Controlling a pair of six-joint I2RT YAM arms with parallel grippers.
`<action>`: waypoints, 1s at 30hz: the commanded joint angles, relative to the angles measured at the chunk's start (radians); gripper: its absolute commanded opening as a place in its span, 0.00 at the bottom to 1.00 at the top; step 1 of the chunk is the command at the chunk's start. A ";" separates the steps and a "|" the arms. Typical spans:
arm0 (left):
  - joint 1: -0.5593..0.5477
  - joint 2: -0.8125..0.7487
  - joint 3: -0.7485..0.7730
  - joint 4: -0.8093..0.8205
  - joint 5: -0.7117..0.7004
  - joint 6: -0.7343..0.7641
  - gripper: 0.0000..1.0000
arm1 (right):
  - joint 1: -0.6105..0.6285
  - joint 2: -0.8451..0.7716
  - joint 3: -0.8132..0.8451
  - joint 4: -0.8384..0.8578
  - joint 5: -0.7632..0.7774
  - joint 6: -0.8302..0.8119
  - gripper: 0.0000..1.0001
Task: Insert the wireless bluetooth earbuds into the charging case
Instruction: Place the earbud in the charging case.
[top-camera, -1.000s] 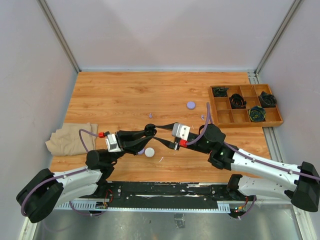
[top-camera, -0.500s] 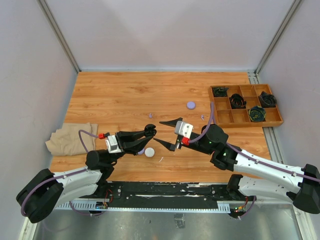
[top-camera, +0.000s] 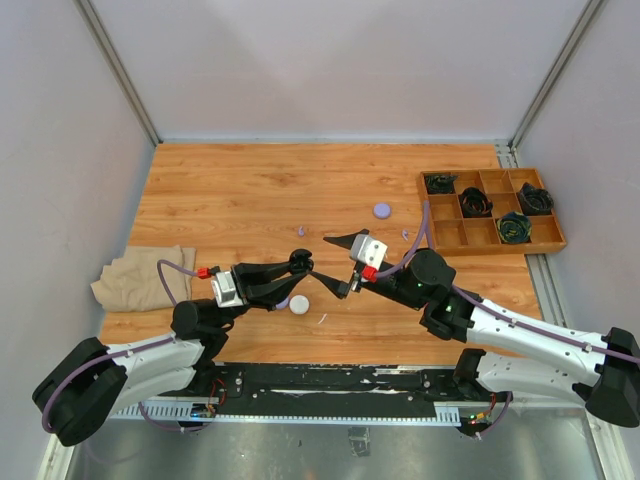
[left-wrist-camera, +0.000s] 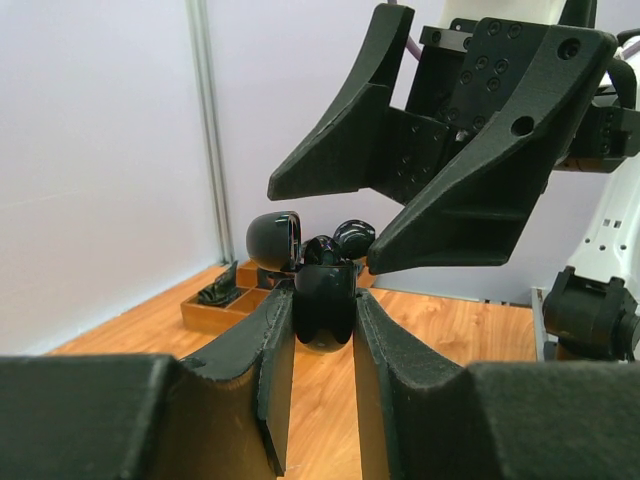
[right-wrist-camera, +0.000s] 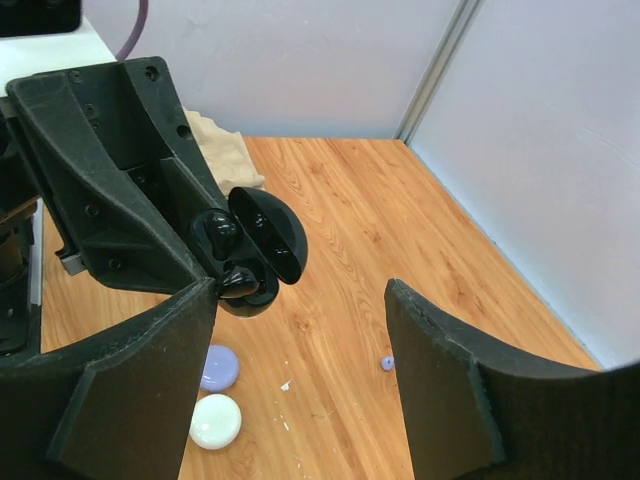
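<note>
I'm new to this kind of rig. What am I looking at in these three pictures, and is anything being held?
Two robot arms are bolted at the near edge of a wooden table. One picture looks down from above. The other two come from a camera on each wrist. The left gripper is shut on an open black charging case, with black earbuds at its mouth. The right gripper stands open beside it and holds nothing. On the table lie a white case, a lavender case, a folded cloth and a wooden tray of coiled cables.

I read no lettering, label, brand or number anywhere, neither on the black case (left-wrist-camera: 322, 310) nor on the wooden tray (top-camera: 500, 247).
</note>
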 joint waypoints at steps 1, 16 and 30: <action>0.003 -0.006 -0.007 0.122 0.015 0.017 0.00 | 0.015 -0.019 -0.015 0.005 0.068 0.004 0.69; 0.003 0.002 0.002 0.080 0.071 0.024 0.00 | -0.032 -0.062 -0.018 -0.120 0.065 -0.037 0.72; 0.003 0.010 0.071 -0.133 0.172 0.150 0.00 | -0.137 -0.069 0.118 -0.461 -0.249 -0.180 0.87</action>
